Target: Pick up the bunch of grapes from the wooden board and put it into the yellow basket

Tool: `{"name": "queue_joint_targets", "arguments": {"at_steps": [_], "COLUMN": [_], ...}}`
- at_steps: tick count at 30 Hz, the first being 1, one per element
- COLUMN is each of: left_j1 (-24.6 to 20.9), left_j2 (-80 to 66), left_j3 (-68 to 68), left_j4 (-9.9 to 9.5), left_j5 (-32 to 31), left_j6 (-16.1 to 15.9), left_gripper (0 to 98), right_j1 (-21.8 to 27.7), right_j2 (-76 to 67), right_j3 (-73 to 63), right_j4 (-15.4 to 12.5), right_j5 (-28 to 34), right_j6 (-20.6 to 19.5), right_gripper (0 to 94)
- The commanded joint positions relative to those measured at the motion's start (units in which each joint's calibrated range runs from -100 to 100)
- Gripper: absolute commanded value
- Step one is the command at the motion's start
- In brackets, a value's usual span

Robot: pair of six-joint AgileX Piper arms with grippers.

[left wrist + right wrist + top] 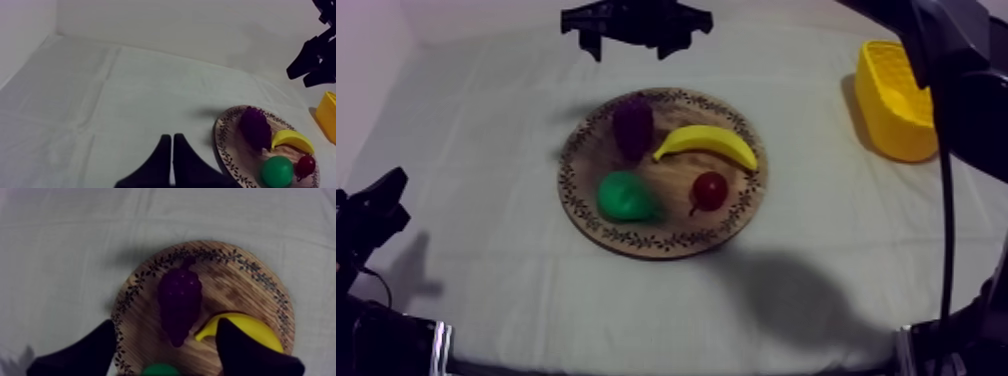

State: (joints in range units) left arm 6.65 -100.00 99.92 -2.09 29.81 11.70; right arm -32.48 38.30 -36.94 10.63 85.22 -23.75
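Note:
The purple bunch of grapes [633, 127] lies on the far left part of the round wooden board [736, 215], stem pointing away. In the right wrist view the grapes [180, 305] lie below and between the open fingers of my right gripper [167, 327], which hangs high above the board [240, 288] with nothing held. My right arm [948, 60] comes in at the upper right, over the yellow basket [894, 100]. My left gripper [171, 139] rests shut on nothing, low at the left side [381, 200], well away from the board [230, 150].
Sharing the board are a yellow banana [708, 143], a green pear [626, 195] and a small red fruit [710, 190]. The basket stands at the far right edge of the cloth. My open right gripper hangs at the table's far middle.

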Motion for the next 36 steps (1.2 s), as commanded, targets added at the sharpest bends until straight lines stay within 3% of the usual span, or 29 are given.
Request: {"name": "queue_joint_targets", "arguments": {"at_steps": [1,28,36], "left_j1": [0.0,0.0,0.0], "left_j2": [0.0,0.0,0.0], "left_j3": [0.0,0.0,0.0], "left_j4": [0.02,0.02,0.02], "left_j5": [0.0,0.0,0.0], "left_j6": [0.0,0.0,0.0], "left_gripper": [0.1,0.1,0.1], "right_j1": [-0.1,1.2,1.5], "right_j2": [0.2,15.5,19.7], "right_j3": [0.4,3.3,1.8], "right_j4": [0.1,0.9,0.4], "right_j5": [-0.9,-17.3,-20.5], "right_j6": [-0.1,2.2,2.3], "right_gripper": [69.2,66.5,58.8]}}
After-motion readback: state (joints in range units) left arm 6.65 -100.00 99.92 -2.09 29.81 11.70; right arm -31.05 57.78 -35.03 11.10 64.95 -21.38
